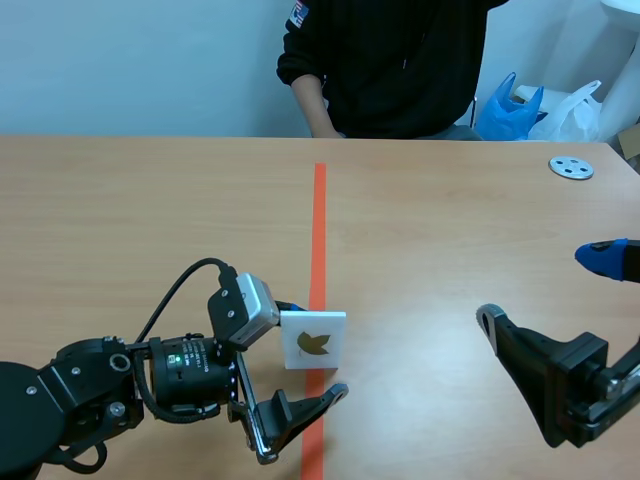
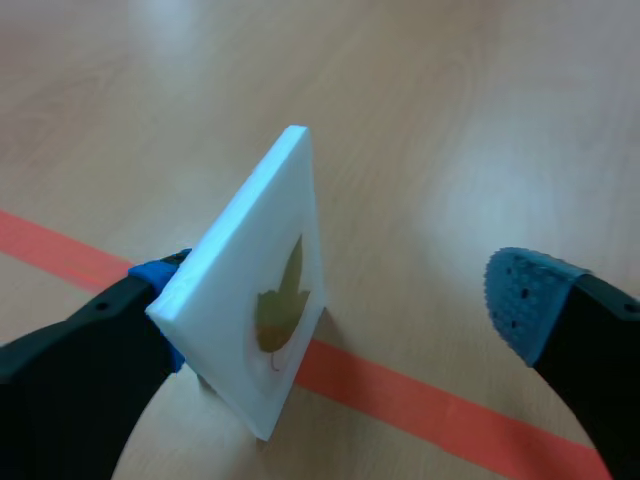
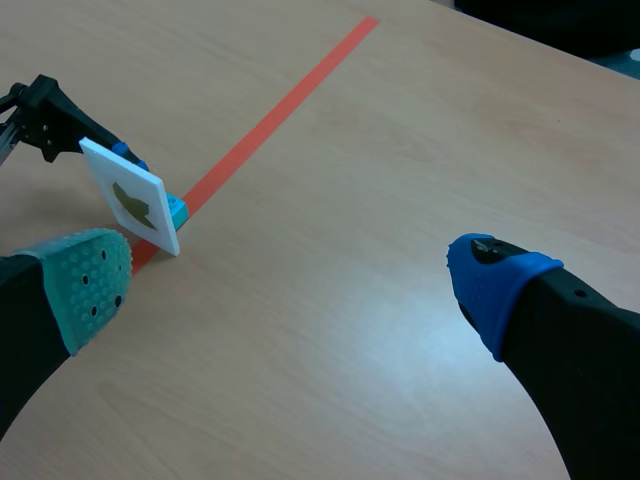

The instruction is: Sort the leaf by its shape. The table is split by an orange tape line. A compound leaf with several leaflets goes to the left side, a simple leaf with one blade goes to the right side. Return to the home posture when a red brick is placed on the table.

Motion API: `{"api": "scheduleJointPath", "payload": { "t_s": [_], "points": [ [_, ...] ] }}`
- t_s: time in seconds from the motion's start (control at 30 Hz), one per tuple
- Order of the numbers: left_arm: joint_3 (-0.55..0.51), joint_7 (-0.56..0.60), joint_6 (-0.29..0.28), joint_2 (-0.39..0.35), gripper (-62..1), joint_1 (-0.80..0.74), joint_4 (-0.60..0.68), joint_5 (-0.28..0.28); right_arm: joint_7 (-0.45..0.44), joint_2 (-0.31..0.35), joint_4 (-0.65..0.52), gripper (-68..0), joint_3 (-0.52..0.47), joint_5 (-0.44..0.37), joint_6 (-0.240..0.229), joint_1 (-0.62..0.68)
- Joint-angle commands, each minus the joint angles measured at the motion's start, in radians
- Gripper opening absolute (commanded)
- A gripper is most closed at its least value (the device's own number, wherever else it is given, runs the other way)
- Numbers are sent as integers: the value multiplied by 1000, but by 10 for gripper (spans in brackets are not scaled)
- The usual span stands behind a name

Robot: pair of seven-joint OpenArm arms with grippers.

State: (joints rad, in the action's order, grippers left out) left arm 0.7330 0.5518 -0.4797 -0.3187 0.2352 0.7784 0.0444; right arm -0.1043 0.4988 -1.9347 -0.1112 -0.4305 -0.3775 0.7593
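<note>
A white square tile (image 1: 313, 340) bearing one olive-brown lobed leaf (image 2: 285, 310) stands tilted on its edge on the orange tape line (image 1: 319, 230). My left gripper (image 1: 318, 350) is open around it. One blue-padded finger (image 2: 150, 290) touches the tile's back, while the other fingertip (image 2: 525, 295) stays well clear of the leaf face. In the right wrist view the tile (image 3: 130, 197) sits far ahead of my right gripper (image 3: 290, 280), which is open and holds nothing. In the scene view that gripper (image 1: 548, 290) hovers low over the table's right side.
A person in a dark top (image 1: 390, 60) sits across the table with a hand at its far edge. A grey perforated disc (image 1: 571, 167) lies at the far right. Blue and white plastic bags (image 1: 507, 110) sit behind the table.
</note>
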Motion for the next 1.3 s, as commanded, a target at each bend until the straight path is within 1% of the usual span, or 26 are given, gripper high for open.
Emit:
{"api": "scheduleJointPath", "payload": {
  "t_s": [0.0,0.07,0.13,0.2,0.3,0.43,0.5,0.63,0.7,0.87,1.0,1.07,1.1,1.17,1.23,1.27],
  "points": [
    [0,14,-2,5,-147,6,24,-10,-14,5,-1,4,-12,-10,4,-14],
    [0,13,-1,5,-224,6,24,-10,-14,5,-1,4,-12,-10,4,-14],
    [0,13,17,5,-307,6,24,-10,-14,5,-1,4,-12,-10,4,-14],
    [0,13,26,5,-370,6,24,-10,-14,5,-1,4,-12,-10,4,-14],
    [0,6,29,5,-430,6,24,-10,-14,5,-1,4,-12,-10,4,-14],
    [0,2,51,5,-521,6,24,-10,-14,5,-1,4,-12,-10,4,-14],
    [0,0,51,5,-549,6,24,-10,-14,5,-1,4,-12,-10,4,-14],
    [0,5,51,5,-555,6,24,-16,-14,5,-1,4,-12,-10,4,-14],
    [0,7,51,2,-557,6,27,-48,-14,5,-1,4,-12,-10,4,-14],
    [-38,6,48,-20,-556,6,77,-178,-14,5,-1,4,-12,-10,4,-14],
    [-129,-13,48,-37,-556,6,124,-293,-14,5,-1,4,-12,-10,4,-14],
    [-188,-40,60,-39,-556,6,129,-341,-14,5,-1,4,-12,-10,4,-14],
    [-216,-51,72,-39,-556,6,129,-365,-14,5,-1,4,-12,-10,4,-14],
    [-268,-84,116,-40,-556,6,129,-405,-14,5,-1,4,-12,-10,4,-14],
    [-312,-120,180,-40,-556,6,126,-428,-14,5,-1,4,-12,-10,4,-14],
    [-332,-138,211,-40,-556,6,126,-431,-14,5,-1,4,-12,-10,4,-14]
  ]
}}
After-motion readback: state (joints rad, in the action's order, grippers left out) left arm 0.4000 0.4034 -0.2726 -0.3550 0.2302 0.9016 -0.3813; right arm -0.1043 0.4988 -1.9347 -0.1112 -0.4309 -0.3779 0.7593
